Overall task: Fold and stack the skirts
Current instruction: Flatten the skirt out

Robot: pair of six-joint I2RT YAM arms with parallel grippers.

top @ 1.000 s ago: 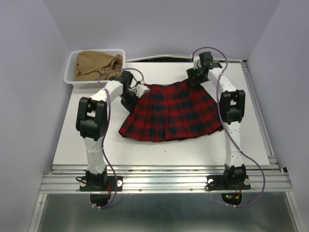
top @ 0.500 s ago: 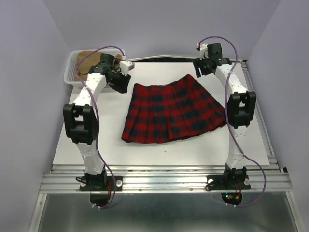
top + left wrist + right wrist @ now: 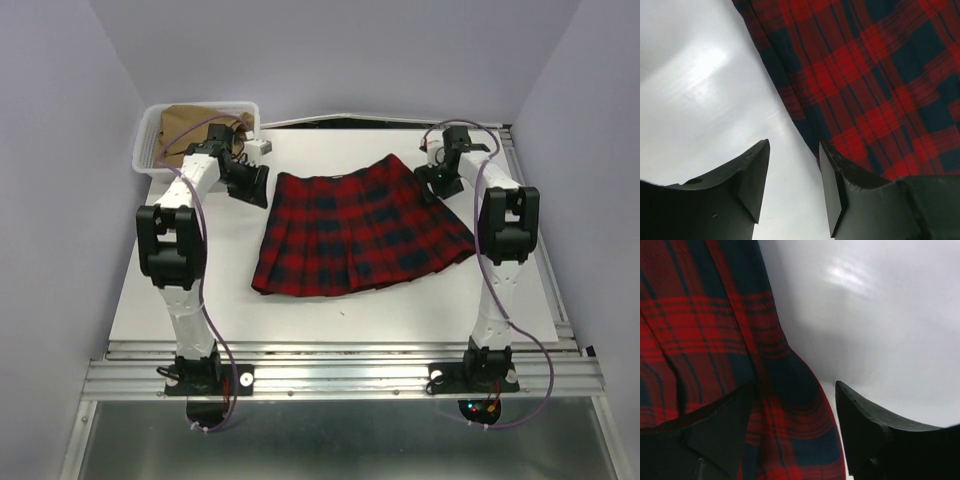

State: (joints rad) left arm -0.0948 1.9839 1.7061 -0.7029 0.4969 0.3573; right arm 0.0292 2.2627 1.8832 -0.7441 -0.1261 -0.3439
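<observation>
The red-and-navy plaid skirt [image 3: 360,225] lies spread flat on the white table, waistband to the back and flared hem to the front. The tan-brown skirt [image 3: 195,125] lies crumpled in the white mesh basket [image 3: 146,150] at the back left. My left gripper [image 3: 251,181] is open and empty, low over bare table just left of the plaid skirt's [image 3: 875,85] back-left edge; its right finger [image 3: 840,200] overlaps that edge. My right gripper [image 3: 436,180] is open at the skirt's back-right side, its jaws astride the plaid edge [image 3: 790,405], not closed on it.
White table [image 3: 180,290] with metal rails along its front and right edges. The basket stands close behind the left arm. Purple cables loop over both arms. Grey walls enclose left, back and right.
The left gripper swung out from the skirt's back-left corner toward the basket, then came back toward the skirt's left edge. The right gripper came forward from the back to the skirt's right edge.
</observation>
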